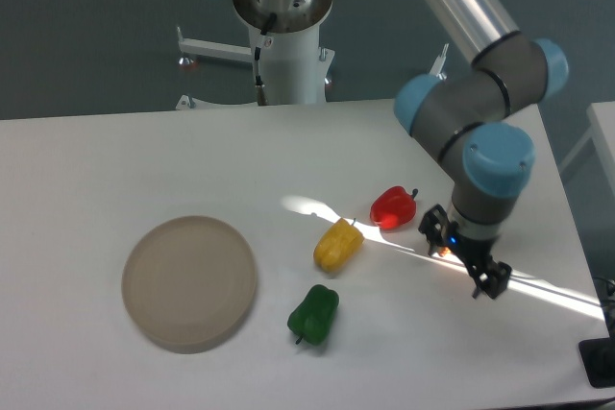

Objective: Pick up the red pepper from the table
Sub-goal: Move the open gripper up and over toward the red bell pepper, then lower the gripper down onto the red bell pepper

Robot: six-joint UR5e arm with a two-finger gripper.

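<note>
Gripper (488, 279) well above the table (115, 151) at the near right, fingers spread open. Red pepper (393, 206) lies beyond it to its left, stem toward the arm, just beside yellow pepper (338, 245).

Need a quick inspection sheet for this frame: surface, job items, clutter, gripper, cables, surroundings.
Surface: white table, a streak of bright light across its right half.
Job's things: red pepper lying on the table, untouched, close to the yellow pepper.
Clutter: yellow pepper, green pepper, round beige disc.
Gripper: gripper well above the table, right of the red pepper, holding nothing; jaws open.
Cables: one down the robot pedestal.
Surroundings: white metal frame behind the table, dark floor.
</note>
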